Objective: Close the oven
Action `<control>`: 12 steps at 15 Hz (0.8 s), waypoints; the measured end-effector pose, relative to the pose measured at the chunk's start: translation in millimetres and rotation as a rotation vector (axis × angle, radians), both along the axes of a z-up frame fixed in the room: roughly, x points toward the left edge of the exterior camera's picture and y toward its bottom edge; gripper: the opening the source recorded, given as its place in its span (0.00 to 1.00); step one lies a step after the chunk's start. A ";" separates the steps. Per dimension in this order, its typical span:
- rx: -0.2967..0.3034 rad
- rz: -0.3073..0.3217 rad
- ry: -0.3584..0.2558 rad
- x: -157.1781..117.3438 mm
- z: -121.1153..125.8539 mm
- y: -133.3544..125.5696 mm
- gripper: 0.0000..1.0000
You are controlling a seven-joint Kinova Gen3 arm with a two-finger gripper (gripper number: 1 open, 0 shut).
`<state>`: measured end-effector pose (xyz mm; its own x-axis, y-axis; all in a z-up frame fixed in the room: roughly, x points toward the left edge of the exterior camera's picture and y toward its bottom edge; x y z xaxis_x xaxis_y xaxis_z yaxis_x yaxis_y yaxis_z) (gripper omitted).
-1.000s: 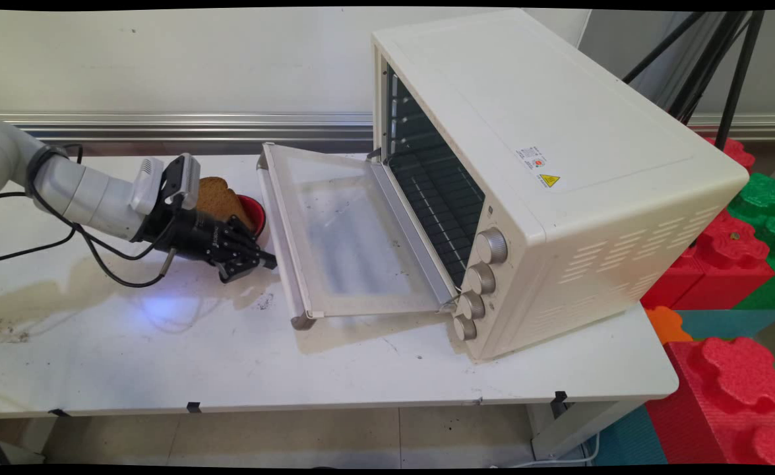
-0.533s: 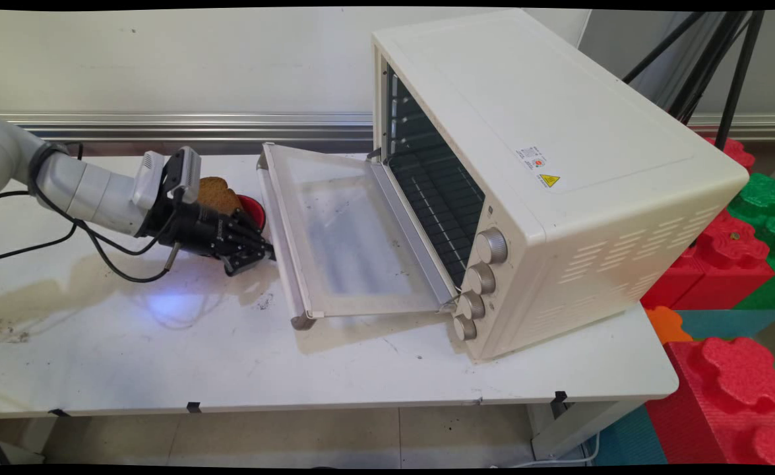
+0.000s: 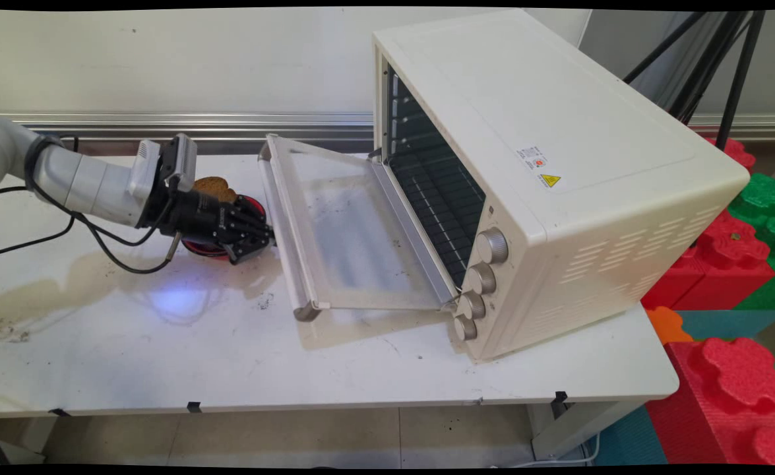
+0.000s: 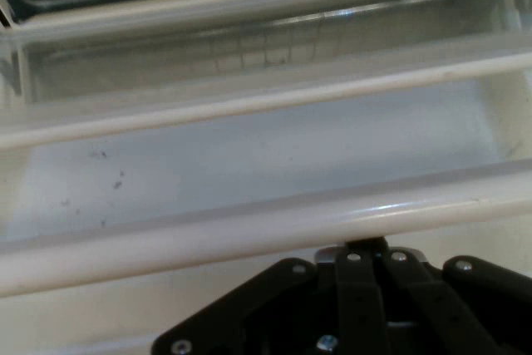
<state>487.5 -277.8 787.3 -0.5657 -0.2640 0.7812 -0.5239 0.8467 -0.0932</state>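
— Gripper?
— The gripper, fingers closed together, tips touching the handle bar of the oven door; door partly lifted.
— Behind?
— Toast in a red bowl; the oven beyond.

Surface: white surface, stained and speckled on its left part.
Right side: cream toaster oven stands on it, door dropped open leftward.
Left of door: red bowl holding toast.
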 end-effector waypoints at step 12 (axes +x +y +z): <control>-0.067 0.006 0.076 -13.7 32.7 -17.2 0.00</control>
<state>473.7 -294.9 820.0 -0.5026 -0.2133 0.8378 -0.5368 0.8366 -0.1090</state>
